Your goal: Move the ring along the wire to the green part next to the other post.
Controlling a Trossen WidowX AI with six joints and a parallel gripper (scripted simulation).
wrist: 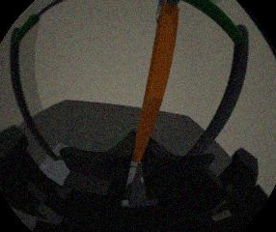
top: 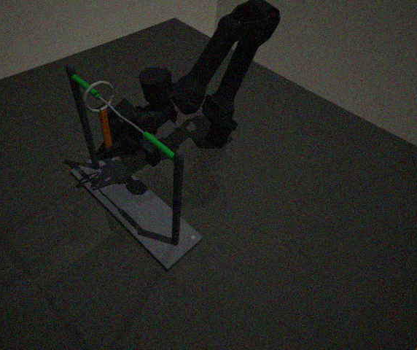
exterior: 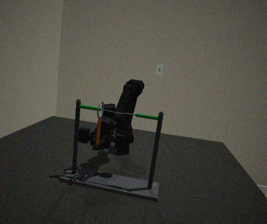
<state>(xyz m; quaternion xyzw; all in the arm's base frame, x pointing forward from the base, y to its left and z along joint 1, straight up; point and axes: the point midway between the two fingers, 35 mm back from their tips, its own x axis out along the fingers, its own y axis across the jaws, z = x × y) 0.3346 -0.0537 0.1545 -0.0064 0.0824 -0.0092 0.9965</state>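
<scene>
The pale ring (top: pixel 85 98) (exterior: pixel 98 113) surrounds the wire at the inner end of the green part (top: pixel 79 80) (exterior: pixel 87 107) by the left post (top: pixel 82 120) (exterior: pixel 75 139). The wire passes near the ring's middle, and no contact shows. The orange handle (top: pixel 105 127) (exterior: pixel 98 131) (wrist: pixel 159 68) hangs below, slightly tilted. My gripper (top: pixel 107 147) (exterior: pixel 96 146) (wrist: pixel 137 132) is shut on its lower end; its dark fingers are hard to make out. The thin grey wire (top: pixel 124 117) (exterior: pixel 119 112) runs to the other green part (top: pixel 158 144) (exterior: pixel 146 116) (wrist: pixel 27 27).
The right post (top: pixel 178 199) (exterior: pixel 154 154) stands at the other end of the grey base plate (top: pixel 148 211) (exterior: pixel 129 180). My arm reaches in from behind the wire, with its dark links below and behind it. Shadows fall on the plate.
</scene>
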